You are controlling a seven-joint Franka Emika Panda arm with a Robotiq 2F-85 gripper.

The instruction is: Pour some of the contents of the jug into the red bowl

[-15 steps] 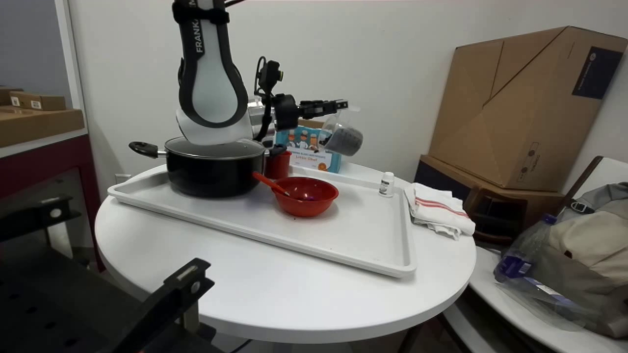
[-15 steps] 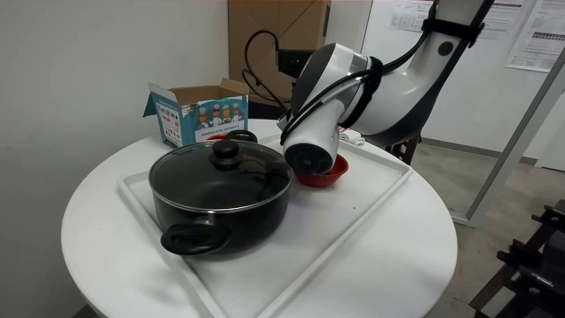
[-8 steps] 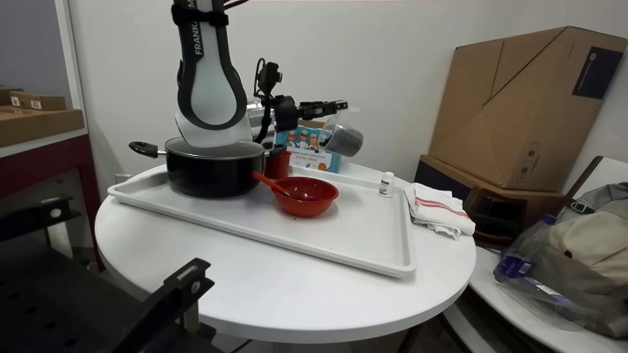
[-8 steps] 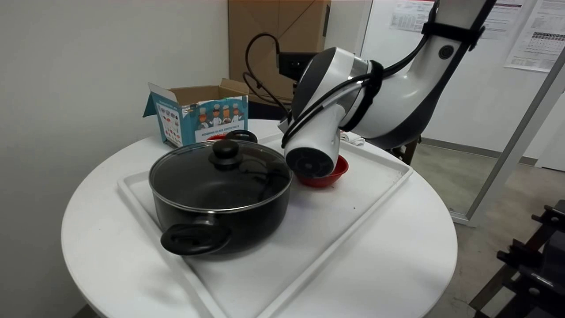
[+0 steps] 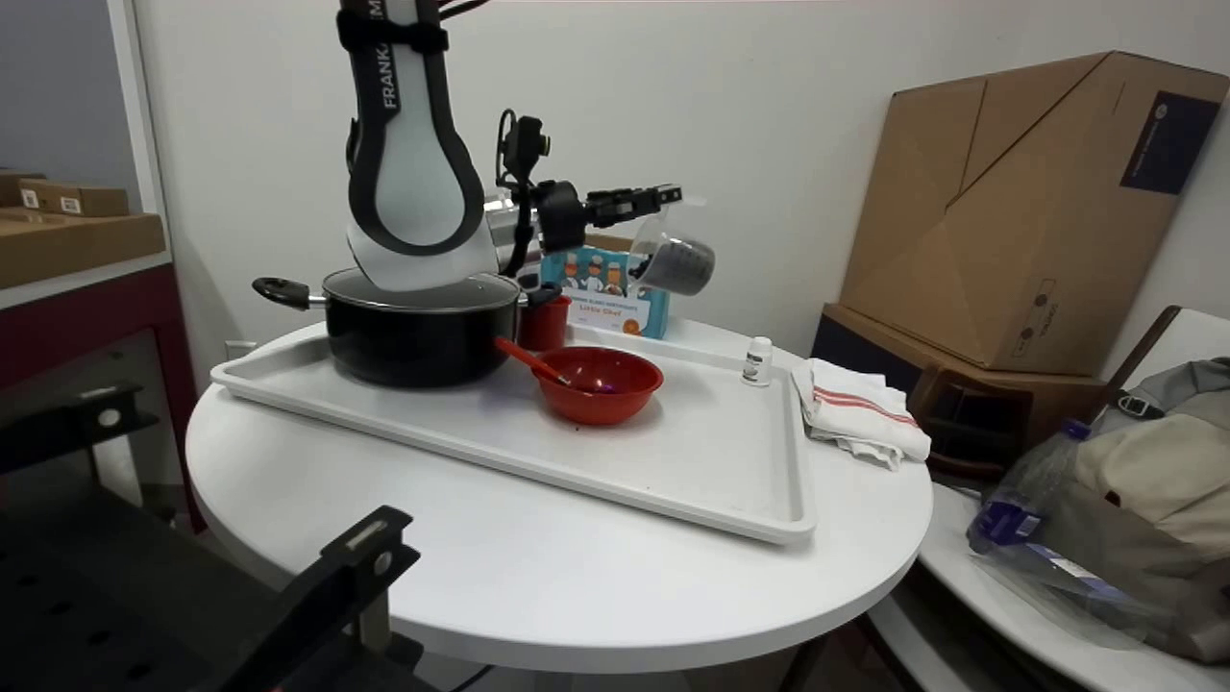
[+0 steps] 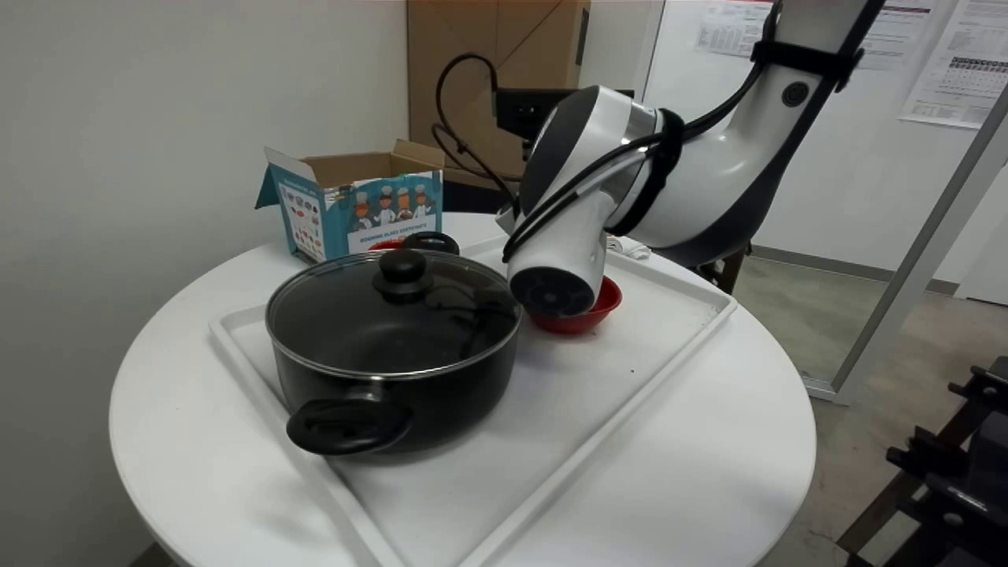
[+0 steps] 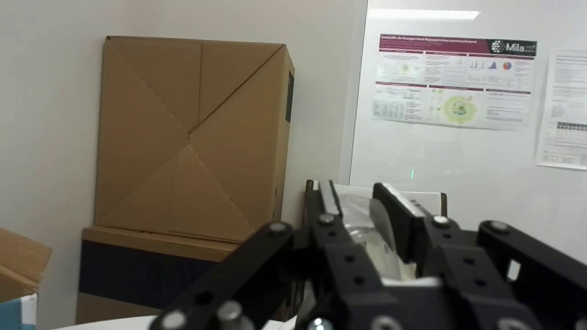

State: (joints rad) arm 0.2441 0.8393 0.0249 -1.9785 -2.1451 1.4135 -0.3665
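The jug (image 5: 680, 266) is a see-through cup with dark grey contents. It hangs tilted in the air, its mouth toward the left in an exterior view, above the level of the red bowl (image 5: 615, 399). My gripper (image 5: 668, 195) is shut on the jug's upper edge or handle; which part is unclear. In the wrist view, the clear plastic of the jug (image 7: 382, 222) sits between the two fingers (image 7: 355, 197). The red bowl stands on the tray with a red spoon-like handle (image 5: 527, 356) over its rim. The bowl (image 6: 609, 303) is partly hidden by the arm in an exterior view.
A black lidded pot (image 5: 423, 341) stands on the white tray (image 5: 673, 481). A red cup (image 5: 545, 324) and a blue box (image 5: 601, 284) are behind. A small white bottle (image 5: 757, 362) stands at the tray's far side, a folded towel (image 5: 855, 404) beside the tray.
My gripper and the jug have risen slightly in the last half second. The bowl and the other things have not moved.
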